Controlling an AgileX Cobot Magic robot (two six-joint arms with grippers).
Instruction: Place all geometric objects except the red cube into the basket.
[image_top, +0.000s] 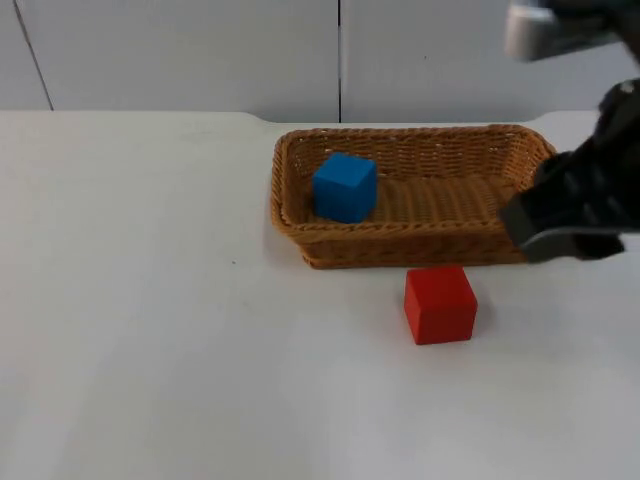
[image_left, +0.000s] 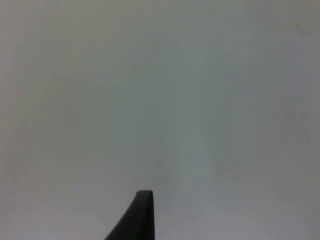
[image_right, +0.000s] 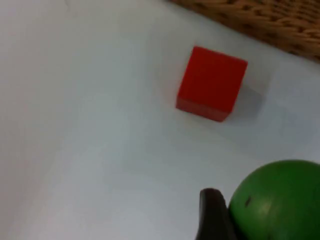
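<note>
Close up, my right gripper clamps a smooth green ball over the table; beyond sits the glossy red cube, then the wicker basket holding a blue cube.

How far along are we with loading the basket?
Done: the blue cube lies in the basket. In hand: the right gripper, beside the basket's right end, has a green ball against its fingertip. Left: dropping that ball in. The red cube stays on the table. The left arm waits.
</note>
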